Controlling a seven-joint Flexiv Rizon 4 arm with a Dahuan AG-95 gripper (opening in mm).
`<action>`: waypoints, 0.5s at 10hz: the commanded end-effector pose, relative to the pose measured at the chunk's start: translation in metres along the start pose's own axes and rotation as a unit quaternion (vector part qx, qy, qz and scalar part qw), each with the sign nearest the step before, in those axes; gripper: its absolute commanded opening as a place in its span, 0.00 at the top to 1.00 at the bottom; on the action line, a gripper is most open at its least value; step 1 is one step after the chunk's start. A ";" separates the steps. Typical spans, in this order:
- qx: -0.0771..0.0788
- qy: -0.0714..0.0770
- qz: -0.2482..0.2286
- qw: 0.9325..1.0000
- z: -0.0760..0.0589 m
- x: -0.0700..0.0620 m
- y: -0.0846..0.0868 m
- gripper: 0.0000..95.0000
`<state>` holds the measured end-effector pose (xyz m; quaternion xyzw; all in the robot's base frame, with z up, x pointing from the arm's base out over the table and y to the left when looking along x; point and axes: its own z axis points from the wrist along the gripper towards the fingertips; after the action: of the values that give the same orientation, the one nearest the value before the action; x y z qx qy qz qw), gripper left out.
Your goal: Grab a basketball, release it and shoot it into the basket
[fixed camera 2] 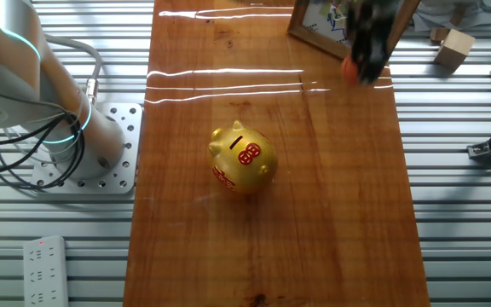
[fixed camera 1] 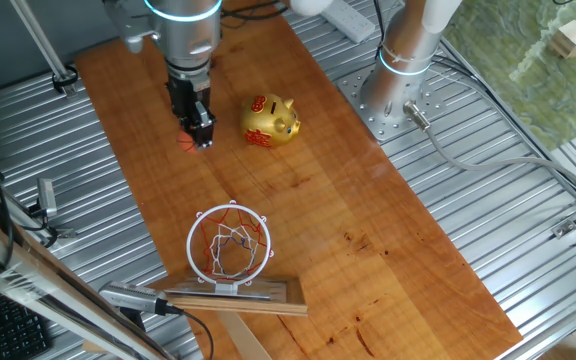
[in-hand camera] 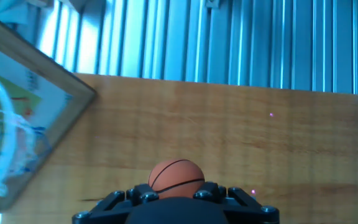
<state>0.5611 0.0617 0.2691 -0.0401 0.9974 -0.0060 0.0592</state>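
The basketball (in-hand camera: 176, 177), a tiny orange ball with dark seams, sits between my gripper's fingers in the hand view. My gripper (fixed camera 1: 199, 133) is high over the far end of the wooden table, shut on the ball, of which only an orange sliver (fixed camera 1: 187, 140) shows there. In the other fixed view the gripper (fixed camera 2: 367, 61) is blurred, with the ball (fixed camera 2: 349, 70) at its left side. The basket (fixed camera 1: 230, 243), a white-and-red ring with a string net, stands at the near end on its wooden backboard (fixed camera 1: 234, 298). The backboard (in-hand camera: 27, 99) also shows at the left of the hand view.
A gold-and-red piggy bank (fixed camera 1: 271, 120) stands on the table just right of the gripper and also shows in the other fixed view (fixed camera 2: 244, 158). The arm's base (fixed camera 1: 398, 85) is bolted beside the wooden table (fixed camera 1: 368, 220). Ribbed metal surfaces flank the wood.
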 end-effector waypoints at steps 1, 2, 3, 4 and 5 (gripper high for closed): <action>0.004 0.003 0.011 1.000 -0.018 -0.010 0.022 1.00; 0.005 0.004 0.017 1.000 -0.023 -0.013 0.029 1.00; 0.008 0.006 0.029 1.000 -0.034 -0.017 0.044 1.00; 0.009 0.007 0.041 0.999 -0.041 -0.018 0.055 1.00; 0.008 0.009 0.055 0.998 -0.047 -0.019 0.066 1.00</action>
<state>0.5696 0.1267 0.3154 0.0113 0.9985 -0.0108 0.0516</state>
